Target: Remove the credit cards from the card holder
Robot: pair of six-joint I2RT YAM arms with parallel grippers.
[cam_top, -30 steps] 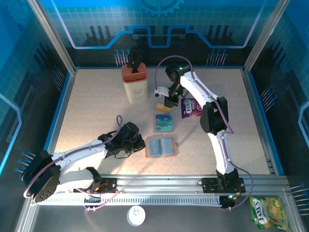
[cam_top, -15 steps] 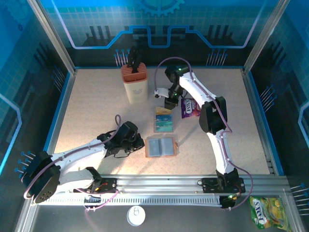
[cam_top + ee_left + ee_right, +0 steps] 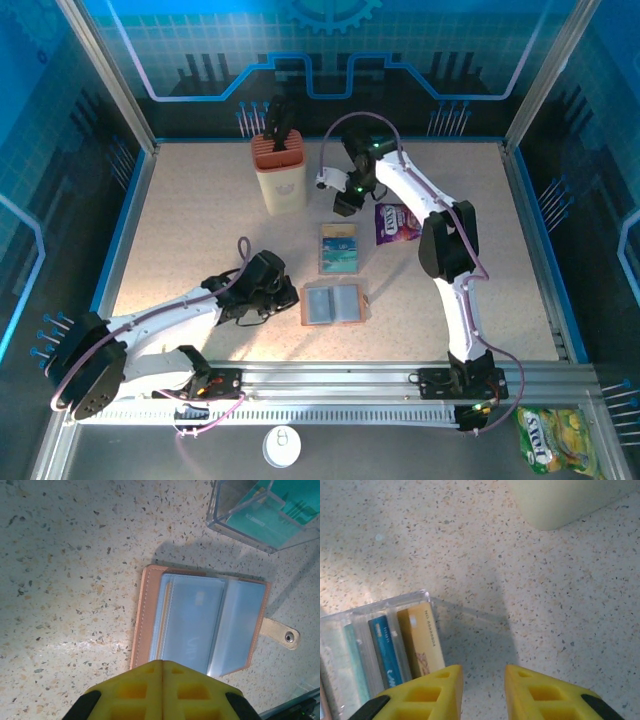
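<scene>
The brown card holder [image 3: 334,303] lies open on the table, its grey-blue pockets [image 3: 200,625] facing up and its snap tab [image 3: 282,634] out to the side. Just behind it, a clear plastic box [image 3: 339,249] holds the credit cards: teal ones [image 3: 272,515], a blue one [image 3: 385,650] and a tan-orange one [image 3: 422,640]. My left gripper [image 3: 290,295] is shut and empty, its tips [image 3: 162,662] over the holder's left edge. My right gripper [image 3: 345,205] hangs open beyond the box, with nothing but bare table between its fingers [image 3: 484,672].
A cream knife block [image 3: 280,170] stands at the back, left of my right gripper. A purple snack packet [image 3: 393,222] lies right of the box. A yellow-green packet [image 3: 548,437] and a white disc [image 3: 281,446] sit off the table at the front.
My right gripper has let the tan-orange card go into the clear box, opened, and drawn back toward the knife block. The left arm has not moved.
</scene>
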